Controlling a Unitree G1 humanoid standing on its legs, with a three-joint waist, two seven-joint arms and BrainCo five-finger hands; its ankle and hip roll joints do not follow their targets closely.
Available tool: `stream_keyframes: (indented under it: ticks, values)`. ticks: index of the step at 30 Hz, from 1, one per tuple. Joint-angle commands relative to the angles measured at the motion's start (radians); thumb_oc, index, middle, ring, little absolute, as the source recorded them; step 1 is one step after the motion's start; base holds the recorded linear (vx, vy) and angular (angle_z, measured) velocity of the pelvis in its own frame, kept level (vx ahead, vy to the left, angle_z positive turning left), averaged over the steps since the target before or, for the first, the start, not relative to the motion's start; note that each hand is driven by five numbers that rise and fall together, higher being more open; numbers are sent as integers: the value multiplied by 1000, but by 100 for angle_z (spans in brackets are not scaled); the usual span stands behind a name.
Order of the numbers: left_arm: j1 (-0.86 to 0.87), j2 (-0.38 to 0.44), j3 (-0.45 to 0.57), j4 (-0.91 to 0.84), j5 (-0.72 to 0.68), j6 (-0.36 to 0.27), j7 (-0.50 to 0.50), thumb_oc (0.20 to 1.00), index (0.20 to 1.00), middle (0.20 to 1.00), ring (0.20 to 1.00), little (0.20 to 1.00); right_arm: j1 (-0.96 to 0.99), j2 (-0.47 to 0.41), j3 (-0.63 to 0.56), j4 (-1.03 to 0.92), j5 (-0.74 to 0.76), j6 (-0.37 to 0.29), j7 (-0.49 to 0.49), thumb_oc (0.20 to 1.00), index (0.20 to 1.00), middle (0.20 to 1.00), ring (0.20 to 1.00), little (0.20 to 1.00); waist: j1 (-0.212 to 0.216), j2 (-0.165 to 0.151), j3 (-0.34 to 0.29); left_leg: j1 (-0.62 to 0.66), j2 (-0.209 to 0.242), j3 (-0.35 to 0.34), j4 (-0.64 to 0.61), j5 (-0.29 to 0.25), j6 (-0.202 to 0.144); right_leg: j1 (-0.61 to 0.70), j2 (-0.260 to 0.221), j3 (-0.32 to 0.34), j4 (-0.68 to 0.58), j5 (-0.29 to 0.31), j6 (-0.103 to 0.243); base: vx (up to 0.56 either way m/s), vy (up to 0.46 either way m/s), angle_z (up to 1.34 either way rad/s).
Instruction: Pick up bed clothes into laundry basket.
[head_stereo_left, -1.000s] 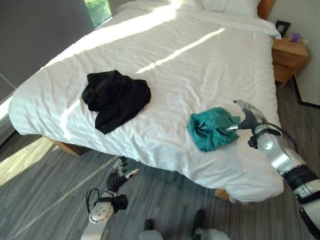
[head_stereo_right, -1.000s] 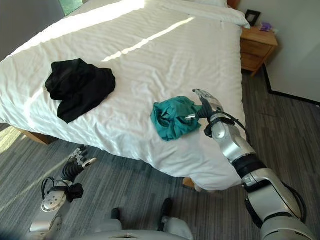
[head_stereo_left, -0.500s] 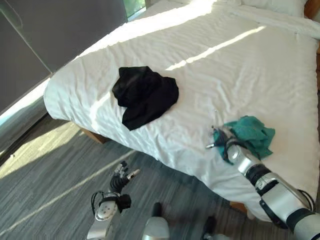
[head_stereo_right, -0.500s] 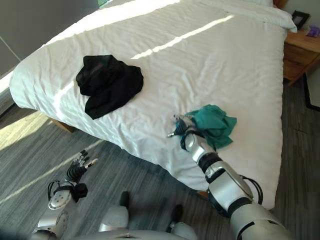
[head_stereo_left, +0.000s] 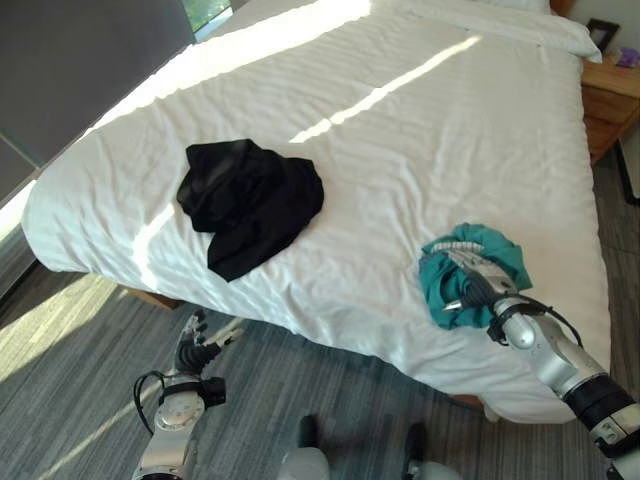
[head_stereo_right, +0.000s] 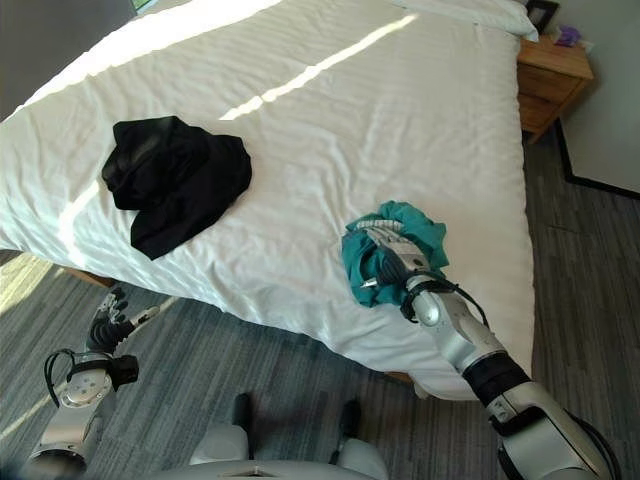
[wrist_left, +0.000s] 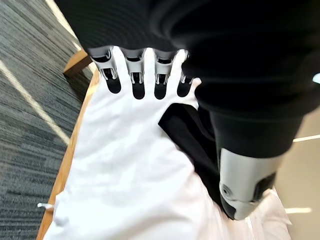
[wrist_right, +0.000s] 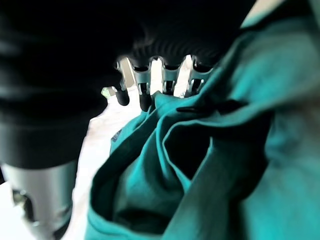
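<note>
Grasp step: right robot hand (head_stereo_left: 473, 283), fingers extended on the teal garment (head_stereo_left: 445, 290), must next close and lift.

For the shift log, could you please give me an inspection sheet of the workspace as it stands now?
Surface: white bed, sheet rumpled, sunlit stripes across it.
Job's things: teal garment bunched near the bed's foot edge on the robot's right; black garment heaped further left. Laundry basket: nothing seen.
Clutter: nothing seen on the bed besides the two garments.
Hands: right hand lies on the teal garment, fingers reaching over its folds, grip not readable; left hand hangs low beside the bed, fingers straight.
Cables: black ones looping at both of the robot's wrists.
Surroundings: wooden nightstand by the headboard; grey striped carpet.
</note>
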Motion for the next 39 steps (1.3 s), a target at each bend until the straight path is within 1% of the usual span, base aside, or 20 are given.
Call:
stream_keyframes:
  ticks: [1,4,7,12,13,14,15,17,21,23,24,25,26,28,33,35,36,37,38,39]
  values:
    - [-43,15,-34,-11,51,-41,-21,1000,1000,1000,1000,1000,-46,-28,-7,-9,-39,-19,-5,1000,1000,1000,1000,1000,5,-26,20,-14,37,-53,10,-35,-39,70,-98,-54,19,-93,107,-52,-1,-9]
    - [-64,16,-57,15,59,-32,-27,1000,1000,1000,1000,1000,-50,35,25,44,-50,-4,-10,1000,1000,1000,1000,1000,13,-48,40,-30,34,-53,10,-33,-35,52,-100,-52,19,-81,111,-63,-37,-9]
    - [-88,14,-67,43,46,-34,-16,1000,1000,1000,1000,1000,-100,93,66,111,-50,9,-25,1000,1000,1000,1000,1000,23,-50,58,-51,34,-57,10,-25,-37,31,-101,-53,19,-72,109,-84,-35,-1]
    - [-165,22,-85,109,3,-56,14,1000,1000,1000,1000,1000,-260,180,158,401,-36,55,-74,1000,1000,1000,1000,1000,46,-29,98,-100,36,-75,10,2,-49,-7,-102,-55,19,-60,104,-92,-38,5]
    - [-203,39,-89,147,-7,-64,25,1000,1000,1000,1000,1000,-299,205,185,552,-12,78,-66,200,200,200,200,200,59,-13,112,-124,33,-85,10,13,-56,-21,-104,-60,19,-56,104,-113,-39,21]
    - [-207,40,-88,150,-8,-66,25,1000,1000,1000,1000,1000,-308,210,188,564,-11,74,-71,200,200,200,200,200,56,-14,112,-127,34,-87,10,14,-57,-22,-103,-62,19,-55,104,-103,-54,20]
    - [-234,69,-82,180,-2,-72,28,1000,1000,1000,1000,1000,-320,232,217,702,-3,94,-28,200,200,200,200,200,75,4,113,-146,33,-96,10,22,-65,-27,-109,-74,19,-56,105,-30,-32,22]
    - [-238,82,-73,182,-6,-78,29,1000,1000,1000,1000,1000,-324,241,227,748,-1,94,-14,200,200,200,200,200,77,8,108,-152,35,-102,10,25,-68,-27,-109,-83,19,-59,105,-1,-27,26]
    - [-238,152,21,116,-33,-113,61,1000,1000,1000,1000,1000,-185,253,192,733,53,68,11,200,200,200,200,200,70,17,82,-132,31,-104,10,18,-64,3,-115,-94,19,-65,111,68,29,22]
    - [-242,224,82,61,1,-121,90,1000,1000,1000,1000,1000,-43,248,127,716,109,51,26,200,200,200,200,200,54,14,66,-109,25,-98,10,6,-57,27,-118,-93,19,-67,115,97,66,13]
    - [-255,318,145,20,34,-127,118,1000,1000,1000,1000,1000,102,253,56,758,160,46,53,200,200,200,200,200,27,11,45,-78,18,-88,10,-15,-51,48,-120,-92,19,-71,120,148,100,18]
    - [-271,363,159,-3,70,-122,131,1000,1000,1000,1000,1000,157,259,41,788,156,46,66,200,200,200,200,200,16,7,36,-66,16,-84,10,-21,-48,55,-122,-90,19,-70,122,108,80,16]
    - [-271,363,158,-4,70,-122,131,1000,1000,1000,1000,1000,157,260,40,788,156,45,65,200,200,200,200,200,17,5,36,-70,14,-84,10,-16,-47,51,-123,-89,19,-65,122,58,59,8]
    - [-311,436,158,-42,172,-97,150,1000,1000,1000,1000,1000,267,272,9,869,149,51,98,200,200,200,200,200,-17,-1,24,-52,13,-72,10,-25,-40,53,-126,-79,19,-59,128,67,78,2]
    - [-518,522,-13,35,437,-2,172,1000,1000,1000,1000,1000,483,305,-66,1003,185,56,165,200,200,200,200,200,-110,-30,14,-16,7,-32,10,-45,-26,50,-133,-51,19,-36,143,28,106,-7]
    - [-642,545,-126,174,512,27,204,1000,1000,1000,1000,1000,542,309,-75,1016,201,53,175,200,200,200,200,200,-158,-38,18,-14,6,-16,10,-49,-23,31,-132,-33,20,-22,148,-36,142,-20]
    - [-771,601,-261,343,598,71,215,1000,1000,1000,1000,1000,582,303,-97,1014,236,43,169,200,200,200,200,200,-206,-39,29,-9,10,6,10,-58,-20,7,-127,-11,27,-9,149,-74,183,-29]
    - [-844,629,-346,429,650,88,212,1000,1000,1000,1000,1000,593,310,-113,1013,262,38,164,200,200,200,200,200,-228,-41,37,-12,11,21,10,-61,-19,-16,-127,3,31,7,149,-77,147,-28]
    - [-859,629,-359,436,649,86,214,1000,1000,1000,1000,1000,593,315,-116,1013,262,38,164,200,200,200,200,200,-223,-45,37,-18,9,22,10,-55,-18,-21,-128,5,30,12,149,-99,127,-47]
    - [-949,668,-457,544,717,116,204,1000,1000,1000,1000,1000,591,319,-127,1007,308,29,155,200,200,200,200,200,-257,-45,52,-23,10,42,10,-57,-19,-57,-128,19,35,37,149,-119,123,-66]
